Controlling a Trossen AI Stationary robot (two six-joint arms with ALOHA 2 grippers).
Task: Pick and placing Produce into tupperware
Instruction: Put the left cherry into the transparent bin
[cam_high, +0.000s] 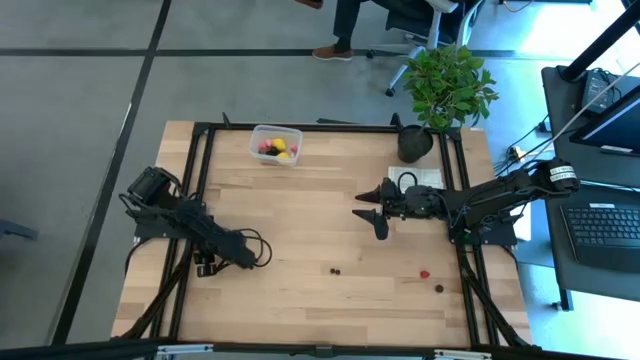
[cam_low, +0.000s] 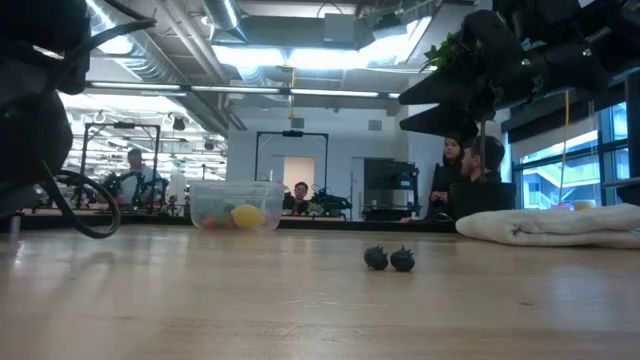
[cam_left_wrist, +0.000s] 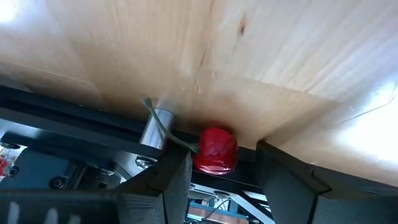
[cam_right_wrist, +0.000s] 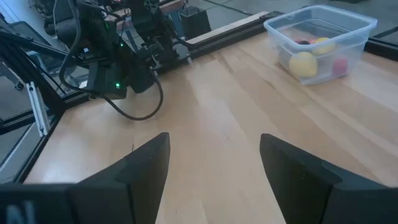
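A clear tupperware tub (cam_high: 276, 144) sits near the far edge of the wooden tabletop (cam_high: 330, 240), already holding two yellow lemon-like pieces (cam_low: 246, 215) and a few red and pink berries; the right wrist view shows the same tub (cam_right_wrist: 321, 41) with its see-through walls and the fruit inside. Loose produce lies well apart from it along the near side: two dark berries (cam_low: 389, 259) side by side, almost touching, and farther toward the right arm's side a red berry (cam_high: 424, 273) and another dark berry (cam_high: 438, 288). At the tabletop's left edge, beside the black frame rail (cam_high: 192, 200), the left tool (cam_left_wrist: 217, 180) is lowered over a red cherry-like piece with a green stem (cam_left_wrist: 215, 149); the piece sits between the two dark fingers (cam_left_wrist: 163, 177), which stand a little apart from it on each side, and contact cannot be made out. The right tool (cam_high: 372, 212) hangs above the middle of the tabletop, its fingers (cam_right_wrist: 137, 168) spread wide with nothing between them. A black plant pot (cam_high: 414, 143) with a leafy green plant (cam_high: 450, 83) stands at the far right corner, just beside a white cloth (cam_low: 550, 224). People (cam_low: 465, 170) are visible in the room beyond.
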